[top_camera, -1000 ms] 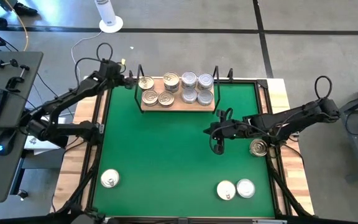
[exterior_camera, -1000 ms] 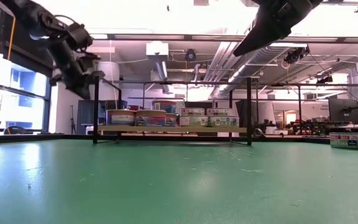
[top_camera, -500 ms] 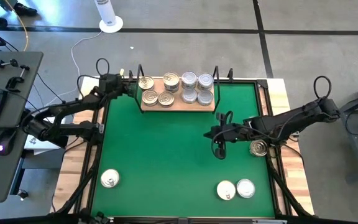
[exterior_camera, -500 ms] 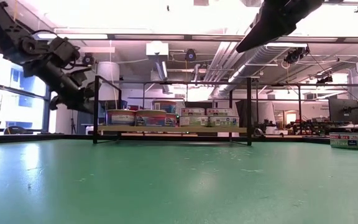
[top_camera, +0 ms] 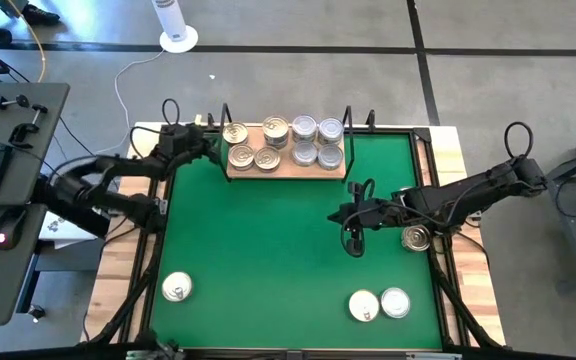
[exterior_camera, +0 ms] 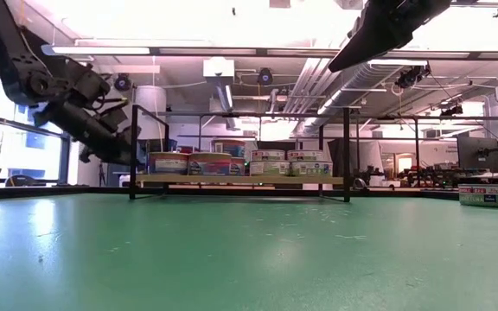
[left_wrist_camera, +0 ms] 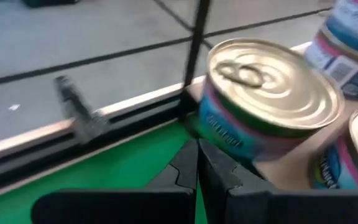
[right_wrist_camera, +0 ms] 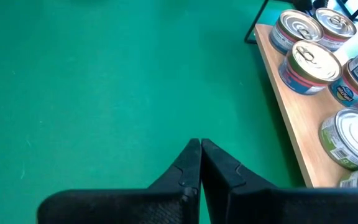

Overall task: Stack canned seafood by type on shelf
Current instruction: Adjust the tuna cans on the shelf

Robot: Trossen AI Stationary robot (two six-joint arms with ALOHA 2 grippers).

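A: How far along is it?

B: Several tins sit on the shelf (top_camera: 286, 168), gold-lidded to the left, silver to the right. Four tins lie loose on the green mat (top_camera: 268, 260).

A: And the grippers?

B: Both pinched closed and empty: left gripper (top_camera: 211, 146) beside the shelf's left end, right gripper (top_camera: 353, 243) over mid-mat, near a loose tin (top_camera: 417, 238)

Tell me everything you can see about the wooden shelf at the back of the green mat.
The shelf is a light tan, wooden-looking rectangular board with thin black metal uprights at its ends. It lies flat at the far edge of the green mat. Cans crowd its top: gold-lidded ones on the left half, silver-lidded ones on the right. The left gripper, shut, sits just beside its left end.
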